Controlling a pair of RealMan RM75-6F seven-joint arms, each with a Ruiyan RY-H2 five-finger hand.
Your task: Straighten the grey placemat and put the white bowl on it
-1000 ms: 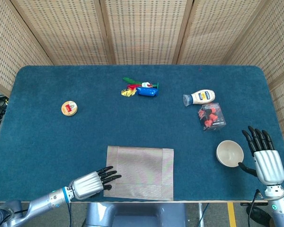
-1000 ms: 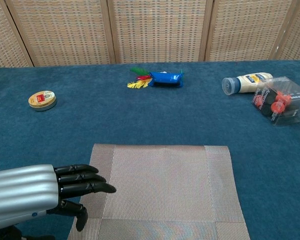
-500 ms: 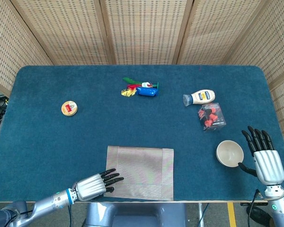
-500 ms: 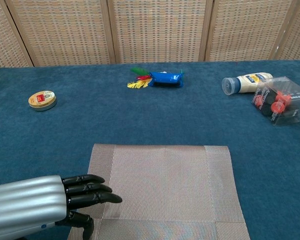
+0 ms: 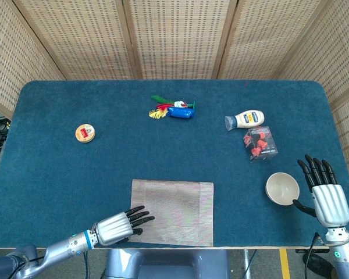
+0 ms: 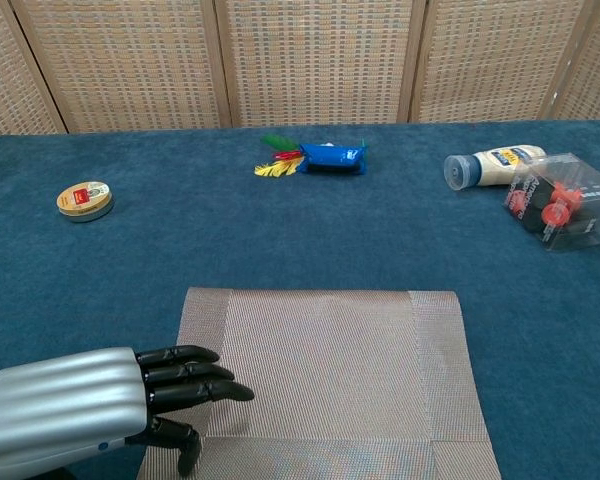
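Across the whole scene I see the blue tabletop (image 5: 58, 180), carpeted, with woven screens behind it.

Grey placemat (image 5: 173, 211) lies flat at the near edge, centre, its sides roughly square to the tabletop edge. In the chest view the placemat (image 6: 325, 375) fills the lower middle.

My left hand (image 5: 117, 225) sits at the placemat's near-left corner, fingers stretched out over the mat's left border, grasping nothing. From the chest view the left hand (image 6: 100, 405) shows dark fingers (image 6: 195, 375) spread flat over the mat edge, thumb tucked below; I cannot tell whether they press on the weave.

My right hand (image 5: 326, 195) is held level near the right edge, fingers extended and apart, empty. It is just beside the white bowl (image 5: 282, 189), to the bowl's right, with the thumb toward the rim; height above it and contact not clear.

White bowl sits upright on the tabletop, well apart from the placemat, to its right.

Smaller items, far half:
- mayonnaise bottle (image 5: 245, 120) lying on its side
- clear box with red contents (image 5: 260, 143) just below the bottle
- blue packet (image 5: 181, 111) beside coloured feathers (image 5: 160, 108)
- small round tin (image 5: 85, 133), left side, alone.
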